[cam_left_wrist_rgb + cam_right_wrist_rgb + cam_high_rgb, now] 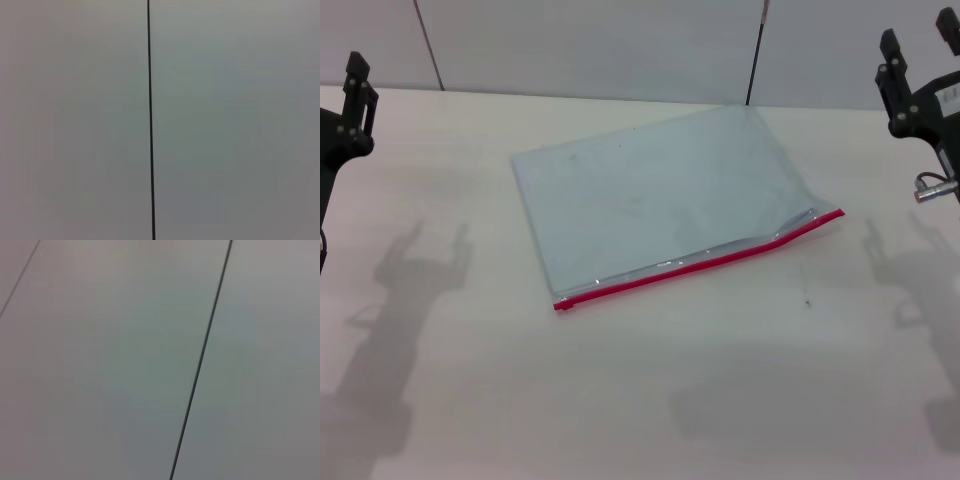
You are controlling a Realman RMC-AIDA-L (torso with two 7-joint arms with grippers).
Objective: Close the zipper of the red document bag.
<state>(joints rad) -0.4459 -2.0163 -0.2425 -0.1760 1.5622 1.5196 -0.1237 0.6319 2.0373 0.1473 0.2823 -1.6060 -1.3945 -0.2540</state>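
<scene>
The red document bag (pixel 660 190), a flat translucent blue-grey pouch, lies skewed in the middle of the pale table. Its zipper (pixel 700 267) is the red strip along the near long edge, with a silvery seam beside it. The seam bulges a little near the right end. I cannot make out the slider. My left gripper (pixel 358 80) is raised at the far left edge of the head view, well clear of the bag. My right gripper (pixel 918 38) hangs open and empty at the far right, above and beyond the bag's right corner. Neither wrist view shows the bag.
The table (pixel 640 400) is bare and off-white around the bag, with arm shadows at front left and right. A grey panelled wall (pixel 620 45) with dark seams stands behind the table's far edge. Both wrist views show only that wall.
</scene>
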